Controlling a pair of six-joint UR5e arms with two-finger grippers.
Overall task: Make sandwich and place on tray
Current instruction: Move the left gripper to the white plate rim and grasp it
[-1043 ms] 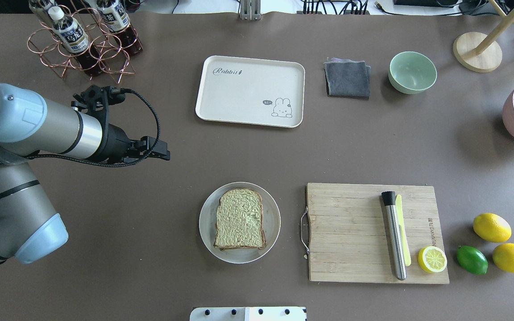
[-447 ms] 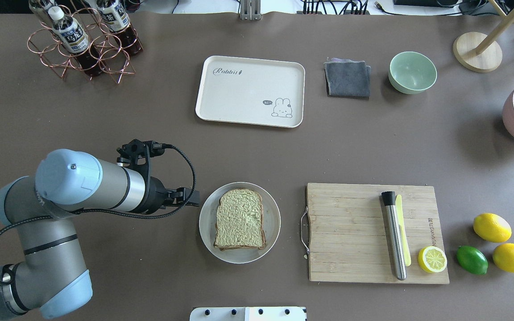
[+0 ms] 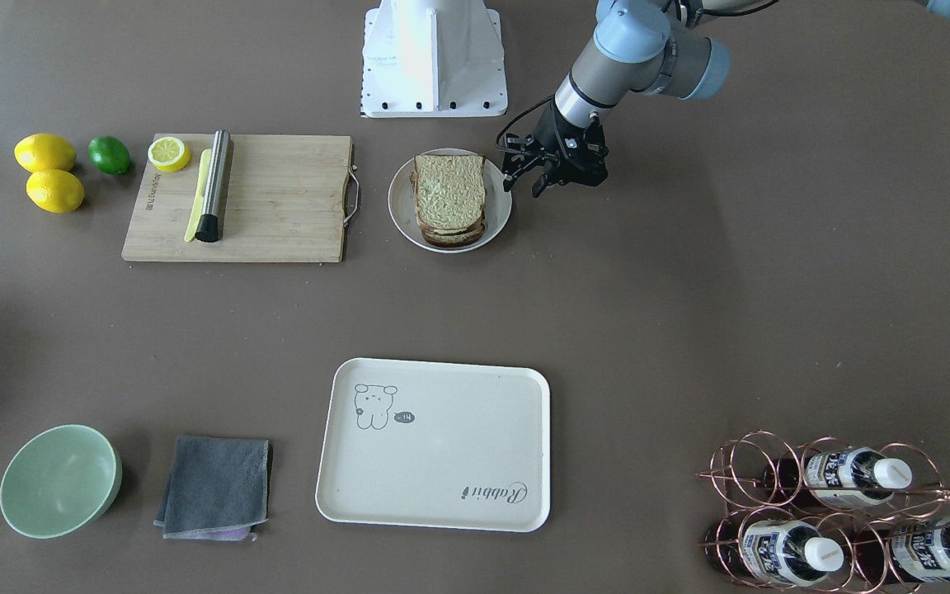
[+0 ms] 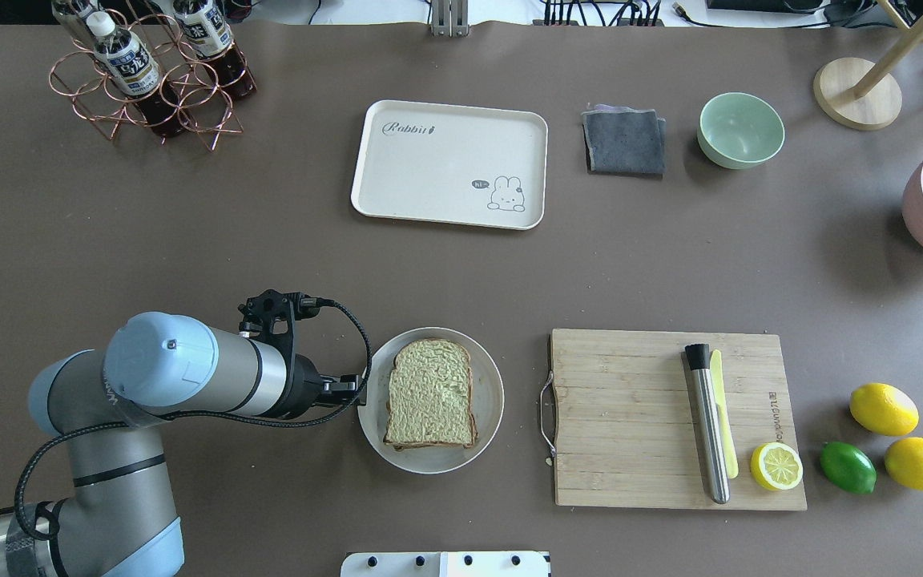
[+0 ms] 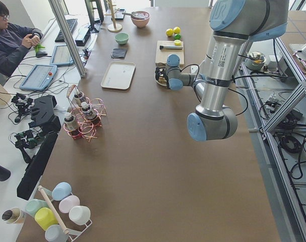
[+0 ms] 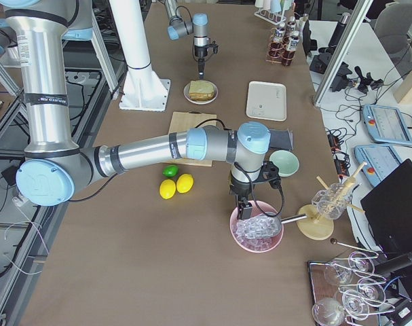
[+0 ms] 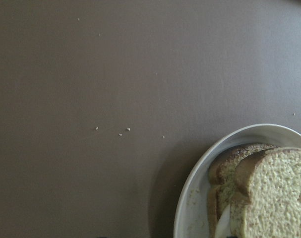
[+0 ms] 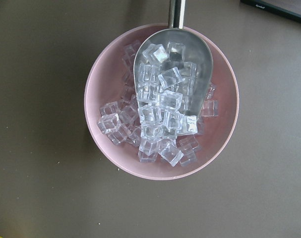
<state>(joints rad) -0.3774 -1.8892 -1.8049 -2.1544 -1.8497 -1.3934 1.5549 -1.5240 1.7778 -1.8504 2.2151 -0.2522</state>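
Observation:
The sandwich (image 4: 431, 393) is a stack of toast slices on a round white plate (image 4: 489, 377) near the table's front; it also shows in the front-facing view (image 3: 449, 194). The left wrist view shows the slices' corner (image 7: 269, 193) with a sliver of white between them. My left gripper (image 4: 359, 390) is low beside the plate's left rim, open and empty, as also seen in the front-facing view (image 3: 526, 180). The cream tray (image 4: 449, 164) lies empty at the far middle. My right gripper (image 6: 243, 207) hangs over a pink ice bowl; it is empty, but I cannot tell whether it is open or closed.
A wooden cutting board (image 4: 630, 417) with a metal rod (image 4: 707, 425) and a lemon half (image 4: 776, 466) lies right of the plate. Lemons and a lime (image 4: 848, 467) lie further right. A grey cloth (image 4: 624, 142), green bowl (image 4: 740, 130), bottle rack (image 4: 149, 76) and pink ice bowl (image 8: 105, 79) stand around.
My left arm has swung from the table's left middle forward and right, bringing the gripper down beside the plate's left rim. The sandwich and tray have not moved.

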